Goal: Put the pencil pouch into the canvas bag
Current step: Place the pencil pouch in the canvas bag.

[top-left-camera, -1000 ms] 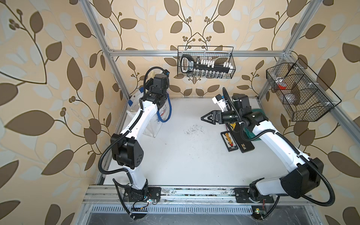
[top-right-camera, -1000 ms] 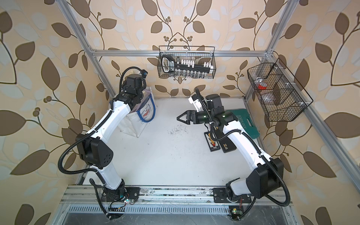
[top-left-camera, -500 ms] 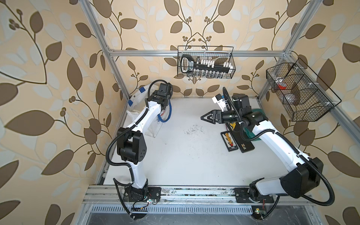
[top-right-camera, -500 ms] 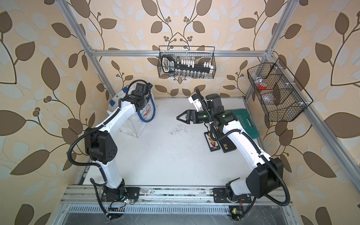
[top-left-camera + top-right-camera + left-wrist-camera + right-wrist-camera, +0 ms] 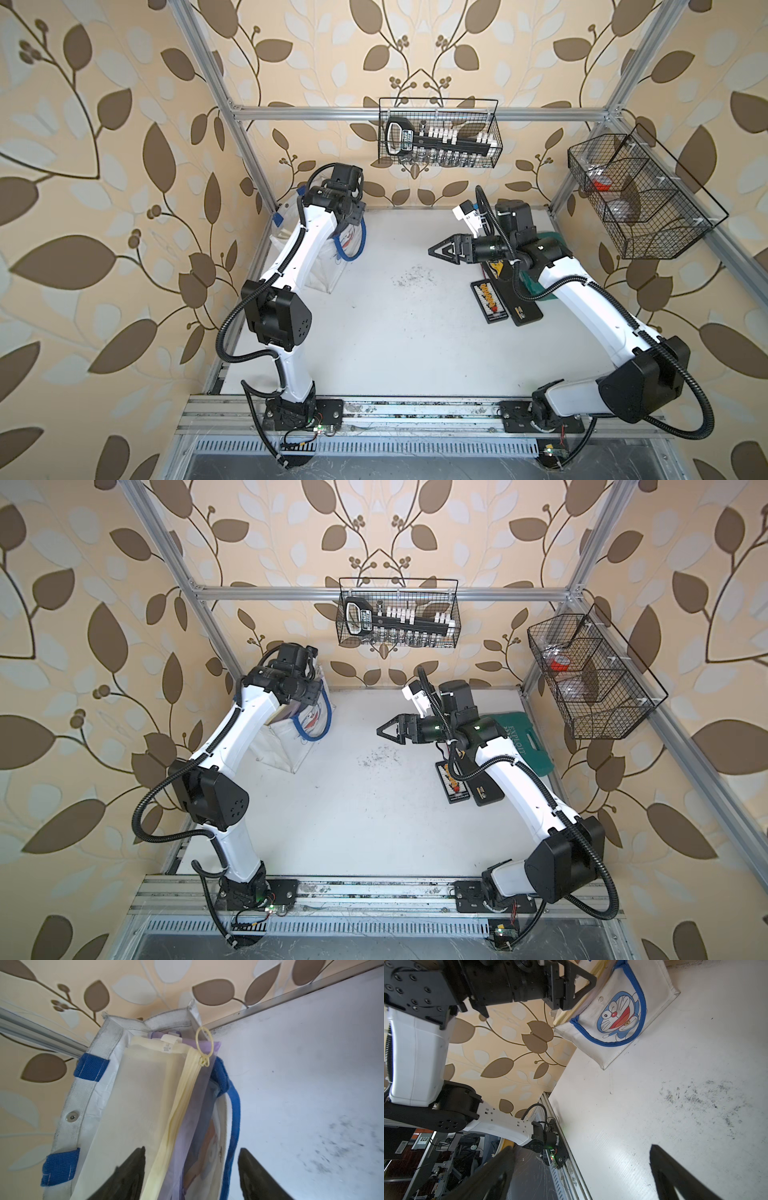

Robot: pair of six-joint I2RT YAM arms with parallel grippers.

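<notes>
Left wrist view: translucent cream-and-purple zippered pencil pouch (image 5: 143, 1095) stands inside white blue-handled canvas bag (image 5: 83, 1088). Left jaws straddle it, parted; right jaws gape empty. Retreat may snag the zipper (image 5: 178, 1095), tipping the bag.

The left arm (image 5: 307, 237) is pointing into the far left corner, the left gripper (image 5: 192, 1149) standing open; the right gripper (image 5: 436, 251) is hovering right of centre, jaws wide apart.

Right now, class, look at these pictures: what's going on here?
The left tool hangs over the canvas bag in the back corner of the table, jaws apart. The pencil pouch sits in the bag's open mouth, zipper edge up, between those jaws. The right tool hovers open over the table, holding nothing.
</notes>
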